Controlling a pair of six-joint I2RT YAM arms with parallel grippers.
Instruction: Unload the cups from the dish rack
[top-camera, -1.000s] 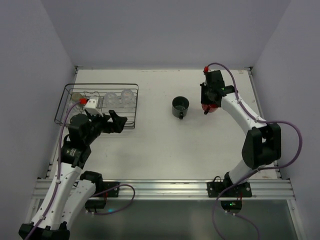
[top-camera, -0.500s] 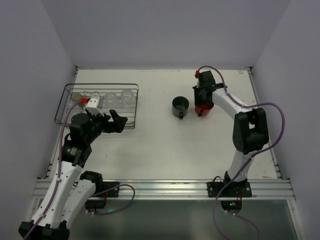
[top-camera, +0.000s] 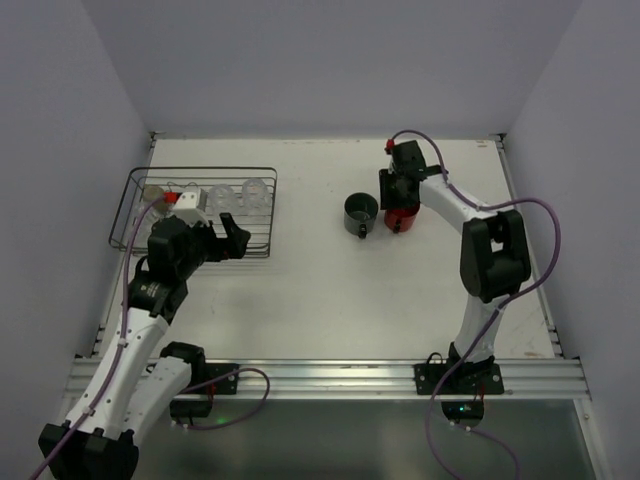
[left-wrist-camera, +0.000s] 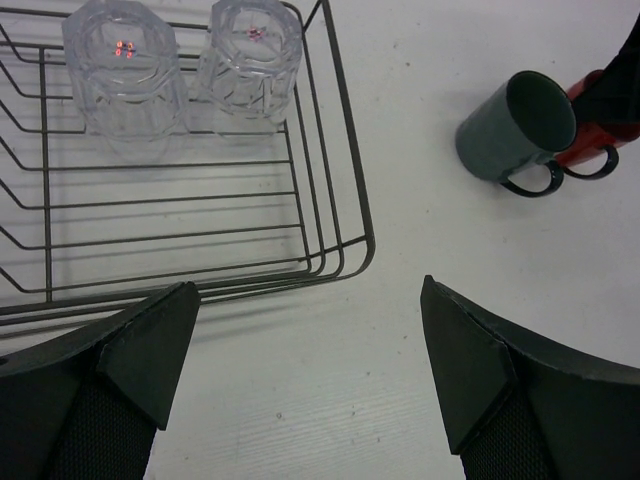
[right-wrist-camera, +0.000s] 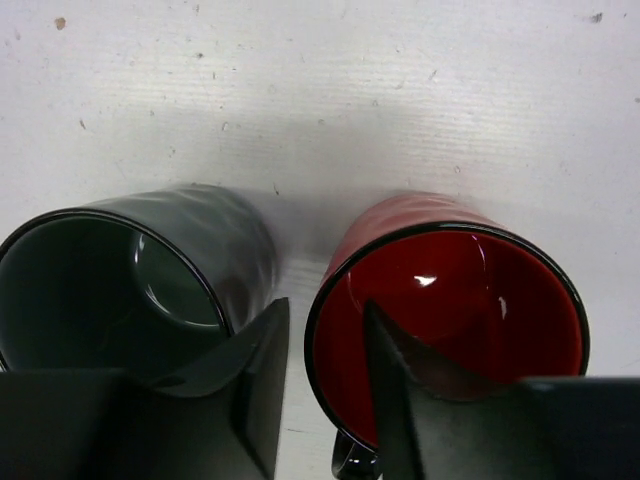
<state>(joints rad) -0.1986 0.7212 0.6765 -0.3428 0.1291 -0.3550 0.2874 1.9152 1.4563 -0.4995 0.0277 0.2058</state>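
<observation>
**A:** Start at the left. What remains in the dish rack (left-wrist-camera: 180, 205)?

**B:** An olive-grey cup (top-camera: 153, 193) sits at its 9 o'clock end. Toward 3 o'clock, in the far half, stand a larger clear glass (left-wrist-camera: 120, 70) and a small clear tumbler (left-wrist-camera: 255, 55), side by side. Both are upside down, so their long axes run vertical, bases up.

**A:** And the left gripper (left-wrist-camera: 306, 300)?

**B:** It is spread wide, holding nothing, and hangs by the rack's near right corner. From its wrist view the tumbler lies just short of 12 o'clock and the larger glass at about 11. The elbow is bent and the wrist pitched down toward the wires.

**A:** So that arm takes the next cup?

**B:** I'd judge so. It is at the rack, while the other arm is well apart, across the table (top-camera: 330, 300).

**A:** And to the right?

**B:** The dark grey-green mug (top-camera: 360, 212) stands upright mid-table, with the red mug (right-wrist-camera: 450, 320) just beside it at 3 o'clock. The right gripper (right-wrist-camera: 325, 330) is narrow and straddles the red mug's wall. One finger is inside the mug and the other is outside, between the two mugs. I cannot tell whether it pinches the wall.
</observation>
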